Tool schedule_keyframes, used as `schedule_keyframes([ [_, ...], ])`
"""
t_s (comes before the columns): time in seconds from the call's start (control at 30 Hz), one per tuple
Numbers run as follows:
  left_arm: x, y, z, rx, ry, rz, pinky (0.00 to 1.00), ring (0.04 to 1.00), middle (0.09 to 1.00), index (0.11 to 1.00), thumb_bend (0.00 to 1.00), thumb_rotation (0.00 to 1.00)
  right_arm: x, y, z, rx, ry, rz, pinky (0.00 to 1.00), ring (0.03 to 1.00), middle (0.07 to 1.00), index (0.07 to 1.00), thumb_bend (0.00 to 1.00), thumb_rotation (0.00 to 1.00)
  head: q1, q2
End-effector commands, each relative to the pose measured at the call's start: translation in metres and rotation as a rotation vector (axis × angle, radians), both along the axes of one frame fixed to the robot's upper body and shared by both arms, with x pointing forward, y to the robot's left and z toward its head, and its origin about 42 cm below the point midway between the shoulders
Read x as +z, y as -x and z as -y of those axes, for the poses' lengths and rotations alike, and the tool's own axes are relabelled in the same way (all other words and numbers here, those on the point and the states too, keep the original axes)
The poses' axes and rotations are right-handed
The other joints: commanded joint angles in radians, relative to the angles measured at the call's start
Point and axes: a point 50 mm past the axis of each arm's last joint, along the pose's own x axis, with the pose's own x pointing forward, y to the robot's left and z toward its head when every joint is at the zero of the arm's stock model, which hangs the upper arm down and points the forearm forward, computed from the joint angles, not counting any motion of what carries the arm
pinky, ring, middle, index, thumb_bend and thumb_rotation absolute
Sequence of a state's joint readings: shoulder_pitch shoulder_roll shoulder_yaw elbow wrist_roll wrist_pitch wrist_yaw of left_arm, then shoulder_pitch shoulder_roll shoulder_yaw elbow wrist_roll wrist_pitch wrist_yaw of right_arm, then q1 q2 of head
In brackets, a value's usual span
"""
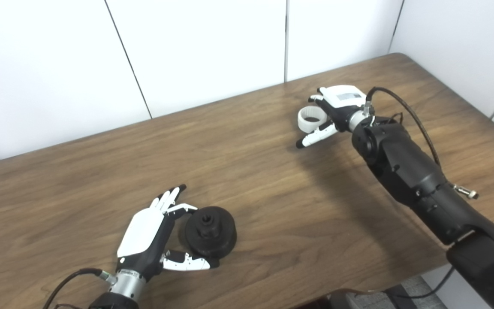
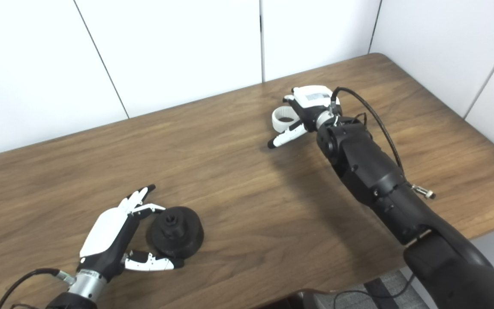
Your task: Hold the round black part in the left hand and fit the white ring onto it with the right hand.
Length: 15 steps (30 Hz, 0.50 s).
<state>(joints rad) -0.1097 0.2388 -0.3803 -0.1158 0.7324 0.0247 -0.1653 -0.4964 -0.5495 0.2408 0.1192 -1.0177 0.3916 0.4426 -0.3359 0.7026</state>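
Fingers [image 1: 315,99] perhaps hidden behind white ring [image 1: 309,119]

- Brown wooden table [image 1: 247,171] carries two things.
- Round black part [image 1: 209,231] lies on it, just right of the left hand [image 1: 152,236], between fingers and thumb.
- White ring [image 1: 311,119] lies at the right hand's [image 1: 335,109] fingers.

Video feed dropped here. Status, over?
Left robot hand open around black part, not lifted. Right robot hand at white ring, grip unclear. Table between them unobstructed.
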Motion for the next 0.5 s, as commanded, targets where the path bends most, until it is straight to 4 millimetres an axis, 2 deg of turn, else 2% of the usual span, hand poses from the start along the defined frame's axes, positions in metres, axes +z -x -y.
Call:
schedule_keyframes([
  [0.0,0.009,-0.002,-0.01,0.009,-0.03,0.041,1.0,1.0,1.0,0.624,0.99,0.36,0.031,-0.011,0.006,0.003,0.022,0.085,0.88,0.992,1.0,0.906,1.0,0.66,-0.002,0.003],
  [0.27,0.009,0.0,-0.014,0.012,-0.028,0.03,1.0,1.0,1.0,0.624,0.99,0.36,0.026,-0.013,0.015,-0.025,0.029,0.071,0.9,0.978,1.0,0.896,1.0,0.62,0.005,0.004],
  [0.47,0.008,0.0,-0.017,0.014,-0.031,0.03,1.0,1.0,1.0,0.622,0.98,0.37,0.024,-0.016,0.023,-0.046,0.061,0.062,0.89,0.974,1.0,0.898,1.0,0.63,0.001,0.006],
])
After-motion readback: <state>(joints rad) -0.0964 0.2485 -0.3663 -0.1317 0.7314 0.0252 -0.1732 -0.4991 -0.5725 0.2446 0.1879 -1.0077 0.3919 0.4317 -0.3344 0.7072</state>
